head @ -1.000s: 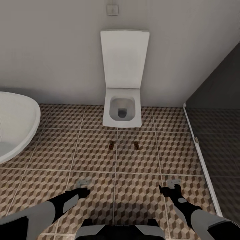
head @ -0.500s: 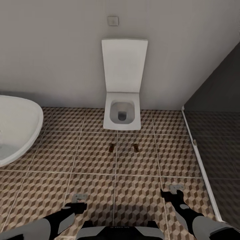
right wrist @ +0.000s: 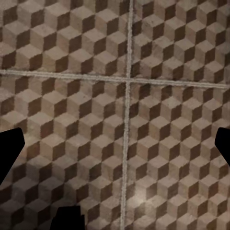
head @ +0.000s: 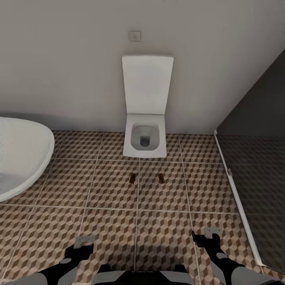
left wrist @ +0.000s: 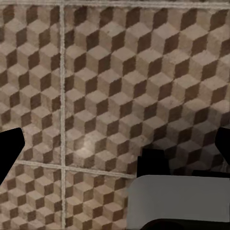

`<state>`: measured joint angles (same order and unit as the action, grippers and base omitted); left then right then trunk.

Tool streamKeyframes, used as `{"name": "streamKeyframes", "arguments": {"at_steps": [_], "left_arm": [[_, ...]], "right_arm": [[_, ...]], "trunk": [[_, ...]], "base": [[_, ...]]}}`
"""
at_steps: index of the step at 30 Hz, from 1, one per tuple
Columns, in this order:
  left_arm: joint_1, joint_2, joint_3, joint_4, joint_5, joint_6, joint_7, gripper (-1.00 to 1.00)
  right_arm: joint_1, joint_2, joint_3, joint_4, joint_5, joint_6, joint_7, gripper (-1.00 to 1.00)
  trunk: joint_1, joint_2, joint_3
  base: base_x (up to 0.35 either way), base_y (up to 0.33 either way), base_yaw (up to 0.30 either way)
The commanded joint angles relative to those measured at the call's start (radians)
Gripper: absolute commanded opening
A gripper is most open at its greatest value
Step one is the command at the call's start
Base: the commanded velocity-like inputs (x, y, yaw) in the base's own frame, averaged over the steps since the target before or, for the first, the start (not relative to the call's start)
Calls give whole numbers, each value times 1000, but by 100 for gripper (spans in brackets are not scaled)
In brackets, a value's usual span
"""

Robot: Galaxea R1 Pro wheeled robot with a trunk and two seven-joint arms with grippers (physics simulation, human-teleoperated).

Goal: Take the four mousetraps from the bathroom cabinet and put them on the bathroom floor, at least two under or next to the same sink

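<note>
Cube-patterned tiles of the bathroom floor [head: 111, 221] fill the lower half of the head view, below a plain pale wall with a small square plate [head: 134, 36] near the top centre. A white toilet [head: 145, 136] stands against that wall at the centre of the frame, its lid upright. Two mousetraps lie flat on the tiles just in front of the bowl: one [head: 132, 178] left of a grout line, the other [head: 161, 178] right of it, near each other but apart. A bathtub [head: 19, 156] curves in from the left edge of the frame, well apart from both traps. Dark glass shower panels [head: 257, 158] take up the right side.

At the bottom of the frame, the left gripper [head: 83, 242] hangs over the tiles at lower left and the right gripper [head: 212, 232] at lower right. In each wrist view, dark fingers [left wrist: 9, 153] [right wrist: 9, 151] sit at opposite edges, spread wide, with nothing but tile between them.
</note>
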<state>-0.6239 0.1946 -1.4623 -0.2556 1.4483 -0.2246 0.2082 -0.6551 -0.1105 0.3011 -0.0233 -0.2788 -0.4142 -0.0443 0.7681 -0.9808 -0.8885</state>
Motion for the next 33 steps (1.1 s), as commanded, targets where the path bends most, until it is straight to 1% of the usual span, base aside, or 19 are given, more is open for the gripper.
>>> {"name": "streamKeyframes", "arguments": {"at_steps": [1, 12, 16, 25, 33], "left_arm": [[0, 2, -9, -4, 6, -4, 8, 100], [6, 5, -9, -3, 6, -11, 8, 100], [7, 11, -9, -2, 6, -12, 8, 100], [9, 20, -9, -2, 6, -12, 8, 100], [13, 22, -9, -2, 6, -12, 8, 100]], "right_arm": [[0, 0, 9, 0, -6, -2, -3, 100], [2, 0, 9, 0, -7, -4, -3, 100], [3, -1, 9, 2, -7, -4, -2, 100], [40, -1, 9, 3, -7, -23, -3, 100], [47, -1, 9, 3, -7, -31, -3, 100]], "trunk": [[-4, 7, 4], [-46, 84, 57], [-61, 112, 76], [-96, 175, 118], [-126, 231, 156]], "base": [[0, 0, 0], [0, 0, 0], [0, 0, 0], [0, 0, 0], [0, 0, 0]]}}
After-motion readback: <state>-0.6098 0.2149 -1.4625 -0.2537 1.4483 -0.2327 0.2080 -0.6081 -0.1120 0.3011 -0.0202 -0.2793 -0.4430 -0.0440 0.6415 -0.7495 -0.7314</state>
